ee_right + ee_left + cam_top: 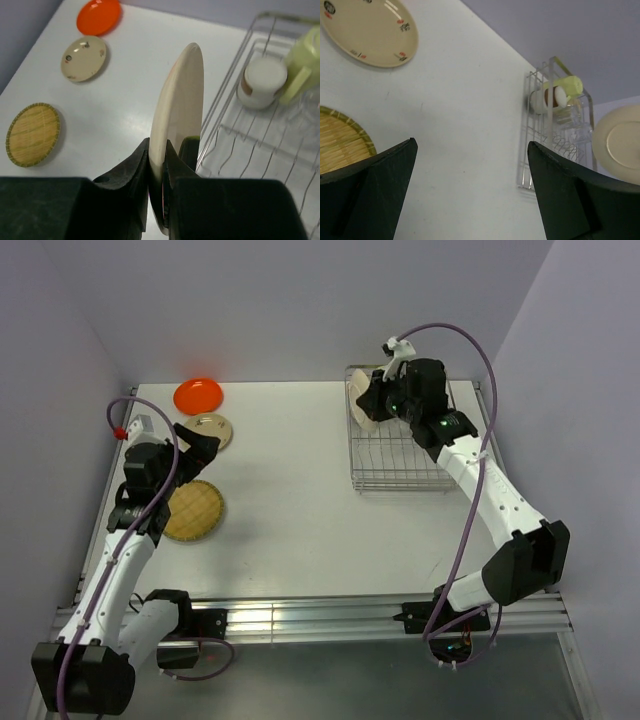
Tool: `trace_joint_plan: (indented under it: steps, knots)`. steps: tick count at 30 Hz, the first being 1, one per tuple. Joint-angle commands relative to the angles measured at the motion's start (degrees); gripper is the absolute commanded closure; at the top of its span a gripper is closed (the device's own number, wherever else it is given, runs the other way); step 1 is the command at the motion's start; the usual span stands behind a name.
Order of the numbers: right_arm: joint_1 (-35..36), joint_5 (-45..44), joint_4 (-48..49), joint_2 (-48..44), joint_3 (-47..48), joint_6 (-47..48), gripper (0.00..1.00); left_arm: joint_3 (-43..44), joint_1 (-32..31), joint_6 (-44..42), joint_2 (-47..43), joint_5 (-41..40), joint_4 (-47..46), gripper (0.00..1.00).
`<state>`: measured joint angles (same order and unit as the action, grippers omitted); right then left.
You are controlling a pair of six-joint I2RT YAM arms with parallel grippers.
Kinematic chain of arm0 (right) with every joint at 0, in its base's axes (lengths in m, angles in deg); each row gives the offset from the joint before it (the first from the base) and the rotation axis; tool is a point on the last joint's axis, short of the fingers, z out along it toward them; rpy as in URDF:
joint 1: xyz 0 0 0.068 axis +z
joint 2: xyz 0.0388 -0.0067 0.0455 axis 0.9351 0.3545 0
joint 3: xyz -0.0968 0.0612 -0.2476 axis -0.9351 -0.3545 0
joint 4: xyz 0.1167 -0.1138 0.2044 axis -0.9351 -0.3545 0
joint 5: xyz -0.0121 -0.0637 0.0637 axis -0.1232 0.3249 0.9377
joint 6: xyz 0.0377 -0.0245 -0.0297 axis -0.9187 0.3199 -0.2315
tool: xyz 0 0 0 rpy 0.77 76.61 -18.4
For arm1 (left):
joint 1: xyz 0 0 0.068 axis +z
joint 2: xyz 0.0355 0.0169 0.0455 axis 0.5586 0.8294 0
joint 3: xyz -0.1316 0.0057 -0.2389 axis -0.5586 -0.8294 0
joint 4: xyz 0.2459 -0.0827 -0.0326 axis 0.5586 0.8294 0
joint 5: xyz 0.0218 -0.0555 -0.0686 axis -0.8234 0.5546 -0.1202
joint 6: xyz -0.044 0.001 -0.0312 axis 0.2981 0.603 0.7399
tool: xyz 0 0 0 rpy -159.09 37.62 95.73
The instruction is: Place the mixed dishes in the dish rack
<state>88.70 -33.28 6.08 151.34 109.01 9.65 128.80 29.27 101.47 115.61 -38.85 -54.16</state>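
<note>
"Up at the upper right of the overhead view, by the dish rack (400,465), what are you carrying?"

"My right pincer (165,165) is clamped on the rim of a cream plate (180,100), held on edge beside the rack's left wall. I cannot tell whether the plate hangs over the bars or just outside them. It is not seated in a slot yet."

"And your other arm?"

"My left pincer (470,145) has its fingers spread wide and holds nothing. It hovers at the left of the frame, above the table between two plates."

"How much is done?"

"About half, I judge. At the rack's far end there is a pale yellow-green mug (305,55) with a cream bowl (262,80) beside it, apparently standing upside down. Something clear glints next to them, perhaps the glass, but it is too faint to be sure."

"What is left?"

"Three plates lie flat at the left of the table. An orange plate (198,395) is farthest up, a tan plate (210,430) with small marks is below it, and a woven round plate (192,510) is lowest."

"Is anything in your way?"

"The mug and bowl crowd the far end, so I judge this plate belongs among the open bars nearer me. The raised side wall is what I would have to clear."
</note>
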Motion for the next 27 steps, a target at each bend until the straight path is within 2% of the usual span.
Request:
trace_joint_plan:
  steps: [1, 9, 20, 27]
  knots:
    - [-0.3, -5.62, -10.11, -1.38, 0.68, -10.01, 1.0, -1.23, 0.21, -0.03, 0.87, -0.33, -3.26, 0.01]
    - [-1.0, -7.03, -11.88, 1.6, -0.64, -18.88, 1.0, -0.44, 0.29, -0.73, 2.37, 0.2, -2.31, 0.01]
    - [-1.01, -9.84, -10.74, 8.72, 1.11, -16.79, 1.0, -4.13, 0.29, -0.12, -2.82, -1.29, -0.1, 0.01]
    - [-0.83, -11.69, -8.2, 9.17, 1.29, -14.07, 1.0, -3.87, 0.38, -0.47, -3.17, -1.73, 0.78, 0.01]
